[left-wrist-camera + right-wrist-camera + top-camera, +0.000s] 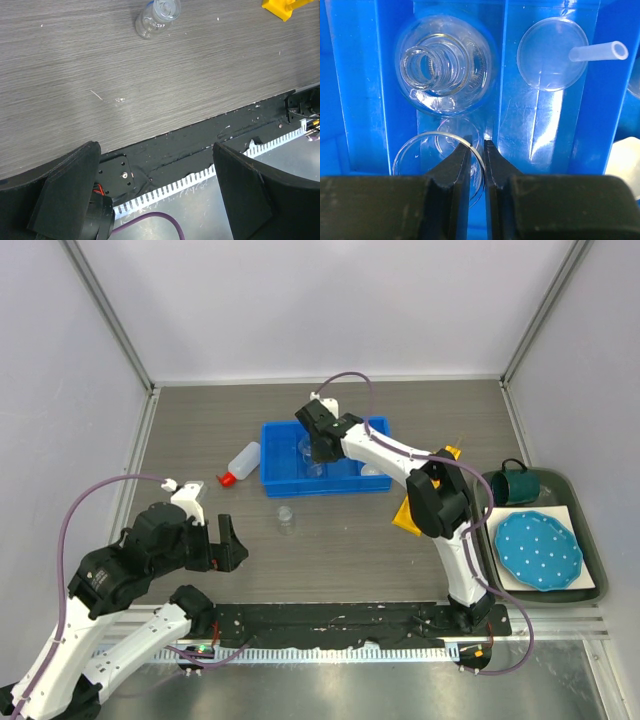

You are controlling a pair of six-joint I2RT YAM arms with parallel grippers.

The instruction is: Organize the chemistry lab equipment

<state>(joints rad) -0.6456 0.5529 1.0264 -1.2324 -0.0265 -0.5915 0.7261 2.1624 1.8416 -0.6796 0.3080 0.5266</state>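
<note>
My right gripper [320, 452] reaches down into the blue bin [272, 455]. In the right wrist view it [476, 145] is shut on the rim of a clear glass beaker [417, 150] in the bin's left compartment. A narrow-necked glass flask [445, 65] stands just beyond it. A clear funnel [552, 52] lies in the neighbouring compartment. On the table, a small glass bottle [287, 518] [156, 17] stands in front of the bin. A red-capped squeeze bottle [241, 462] lies left of the bin. My left gripper [228, 540] [155, 150] hangs open and holds nothing near the table's front edge.
The yellow rack [405, 515] [282, 6] sits right of the bin, largely hidden by my right arm. At the far right, a dark tray [590, 560] holds a teal mug [515, 483] and a blue dotted plate [538, 548]. Walls enclose the table.
</note>
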